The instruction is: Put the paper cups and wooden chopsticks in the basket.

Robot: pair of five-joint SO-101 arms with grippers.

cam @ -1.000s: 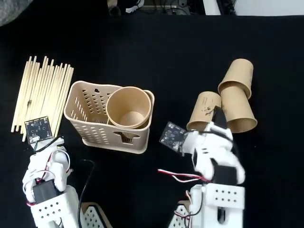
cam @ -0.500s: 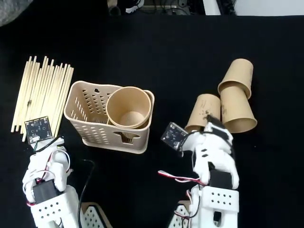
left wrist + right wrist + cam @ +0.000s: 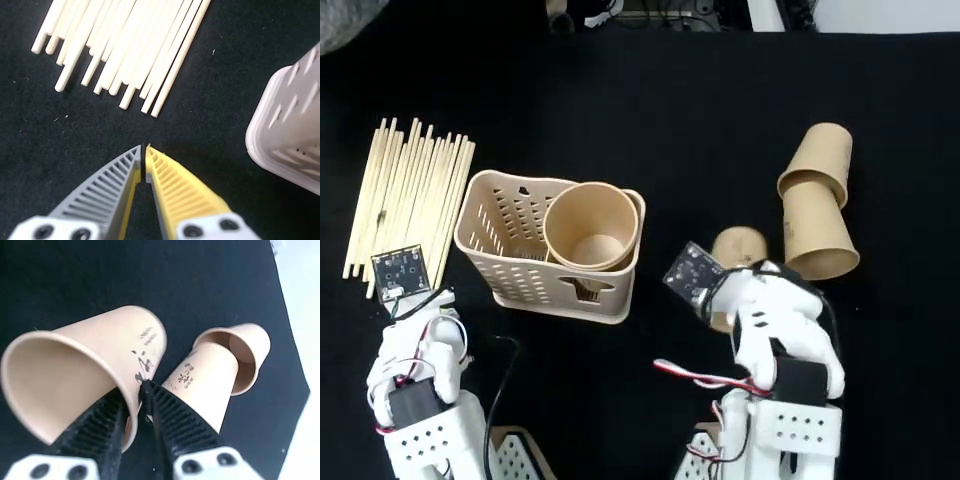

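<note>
A beige slotted basket (image 3: 495, 245) stands at the table's middle left with one paper cup (image 3: 590, 225) upright inside it. Wooden chopsticks (image 3: 408, 195) (image 3: 125, 45) lie in a bundle to its left. My left gripper (image 3: 145, 150) is shut and holds nothing, hovering near the chopstick ends beside the basket wall (image 3: 292, 135). My right gripper (image 3: 140, 390) is shut on the rim of a paper cup (image 3: 85, 372) (image 3: 738, 245), lifted off the cloth. Two more cups (image 3: 815, 205) (image 3: 225, 365) lie nested on their sides to the right.
Black cloth covers the table. The far strip of the table is bare, and a white edge (image 3: 300, 300) borders the cloth at the right. Both arm bases (image 3: 415, 420) (image 3: 780, 425) stand at the near edge.
My right gripper has closed on the near cup and raised it, tipping it up and away from the two nested cups. The left arm has stayed still.
</note>
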